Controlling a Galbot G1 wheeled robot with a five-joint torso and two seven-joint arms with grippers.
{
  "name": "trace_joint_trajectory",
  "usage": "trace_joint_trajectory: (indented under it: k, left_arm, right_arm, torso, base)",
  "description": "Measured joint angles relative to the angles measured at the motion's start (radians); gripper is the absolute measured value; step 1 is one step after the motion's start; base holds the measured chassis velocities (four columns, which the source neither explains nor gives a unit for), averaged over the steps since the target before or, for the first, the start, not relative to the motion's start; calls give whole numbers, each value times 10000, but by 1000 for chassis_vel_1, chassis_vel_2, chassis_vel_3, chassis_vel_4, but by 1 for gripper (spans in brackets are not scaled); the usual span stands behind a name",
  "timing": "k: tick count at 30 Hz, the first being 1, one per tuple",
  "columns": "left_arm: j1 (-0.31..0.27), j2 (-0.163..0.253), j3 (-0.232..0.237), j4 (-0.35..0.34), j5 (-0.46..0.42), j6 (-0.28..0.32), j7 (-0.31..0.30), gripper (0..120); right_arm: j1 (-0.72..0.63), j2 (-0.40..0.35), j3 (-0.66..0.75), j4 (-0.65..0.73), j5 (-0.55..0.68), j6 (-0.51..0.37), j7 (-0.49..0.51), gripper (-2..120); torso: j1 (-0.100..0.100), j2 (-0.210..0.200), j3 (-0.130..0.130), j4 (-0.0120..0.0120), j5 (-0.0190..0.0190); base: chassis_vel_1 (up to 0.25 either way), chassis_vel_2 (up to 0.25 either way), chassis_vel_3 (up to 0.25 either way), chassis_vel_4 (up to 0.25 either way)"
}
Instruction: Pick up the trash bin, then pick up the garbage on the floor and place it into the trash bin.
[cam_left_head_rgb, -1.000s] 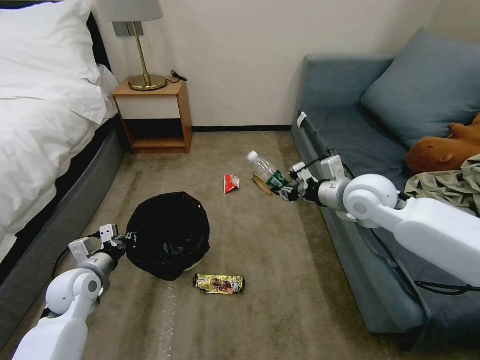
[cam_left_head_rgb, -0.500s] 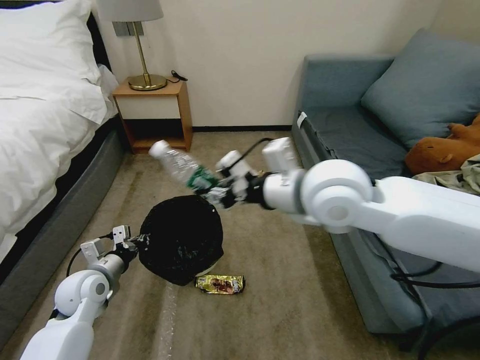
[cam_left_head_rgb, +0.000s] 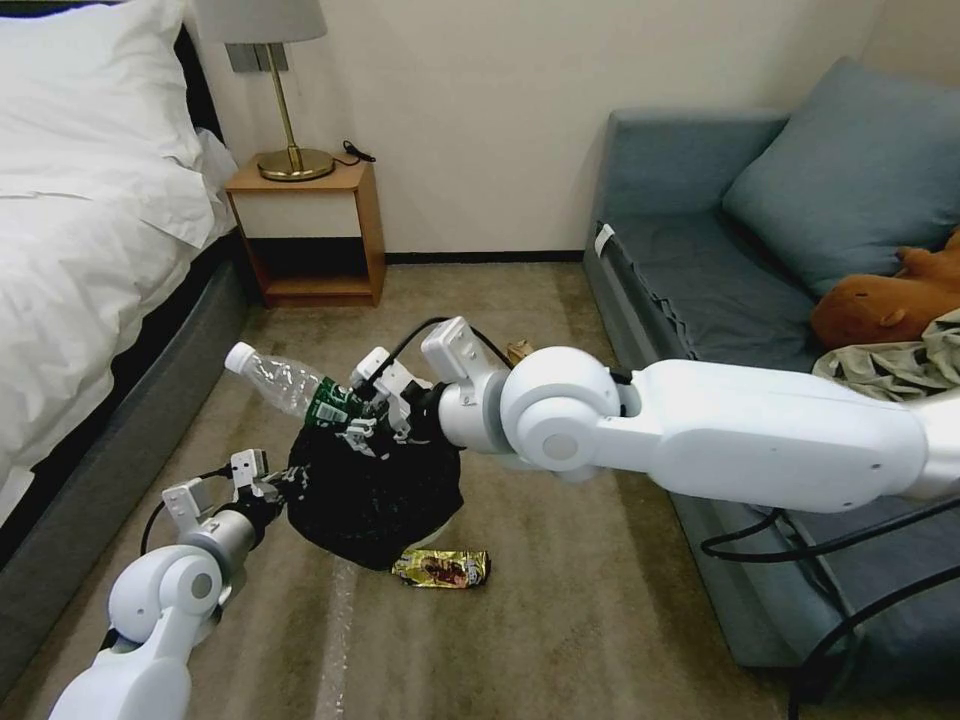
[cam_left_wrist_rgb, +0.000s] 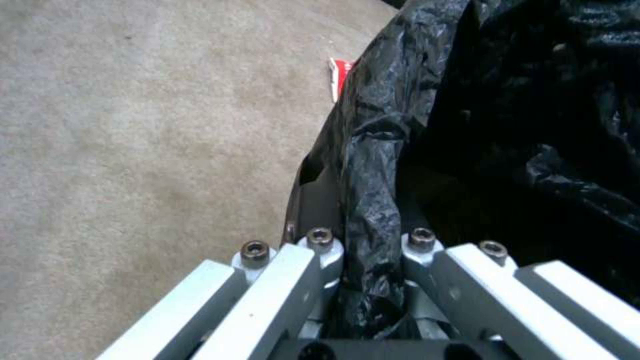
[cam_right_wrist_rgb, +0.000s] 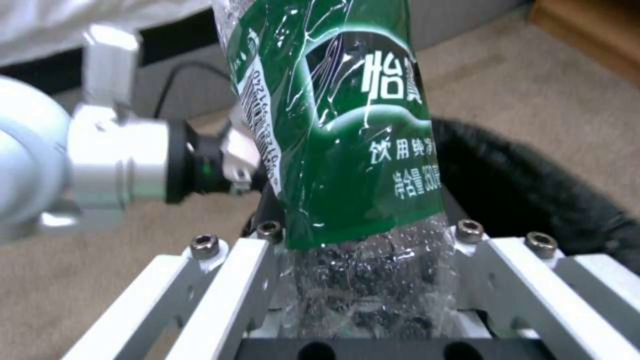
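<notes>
The trash bin (cam_left_head_rgb: 375, 495), white with a glossy black bag, hangs tilted over the carpet. My left gripper (cam_left_head_rgb: 275, 487) is shut on its bag-covered rim (cam_left_wrist_rgb: 373, 150). My right gripper (cam_left_head_rgb: 365, 418) is shut on the base of the clear bottle with the green label (cam_left_head_rgb: 290, 382), holding it over the bin's mouth with the cap pointing toward the bed. In the right wrist view the bottle (cam_right_wrist_rgb: 347, 125) fills the space between the fingers, with the bin (cam_right_wrist_rgb: 533, 190) below. Other garbage lies on the floor: a gold wrapper (cam_left_head_rgb: 440, 568), a red-white packet (cam_left_wrist_rgb: 339, 75) and a brown paper bag (cam_left_head_rgb: 518, 350).
A bed (cam_left_head_rgb: 80, 250) lines the left side and a blue sofa (cam_left_head_rgb: 720, 280) the right. A wooden nightstand (cam_left_head_rgb: 310, 230) with a lamp stands at the far wall. A plush toy (cam_left_head_rgb: 890, 300) and an olive garment (cam_left_head_rgb: 900, 365) lie on the sofa.
My right arm has swung left from beside the sofa, carrying the bottle to above the bin. The left gripper has shifted the bin slightly right and nearer.
</notes>
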Motion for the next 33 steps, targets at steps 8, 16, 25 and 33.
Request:
trace_joint_trajectory:
  k: [8, 16, 25, 33]
  left_arm:
    - [69, -5, -62, -271, -339, 104, -87, 4]
    - [99, -1, -153, -458, -569, 167, -186, 4]
    - [133, 53, -262, -530, -776, 212, -265, 4]
    - [159, 96, -351, -536, -985, 238, -284, 4]
  right_arm:
    - [-566, 176, -156, -532, -524, 101, -133, 25]
    - [-903, 216, -375, -611, -786, 143, -55, 25]
    - [-974, 251, -476, -674, -884, 177, -6, 26]
    - [-982, 316, -536, -706, -909, 192, 110, 64]
  torso:
    - [0, 0, 0, 0, -1]
    - [0, 0, 0, -1, 0]
    - [0, 0, 0, 0, -1]
    - [0, 0, 0, 0, -1]
  base:
    - [0, 0, 0, 0]
    - [0, 0, 0, 0]
    - [0, 0, 0, 0]
    - [0, 0, 0, 0]
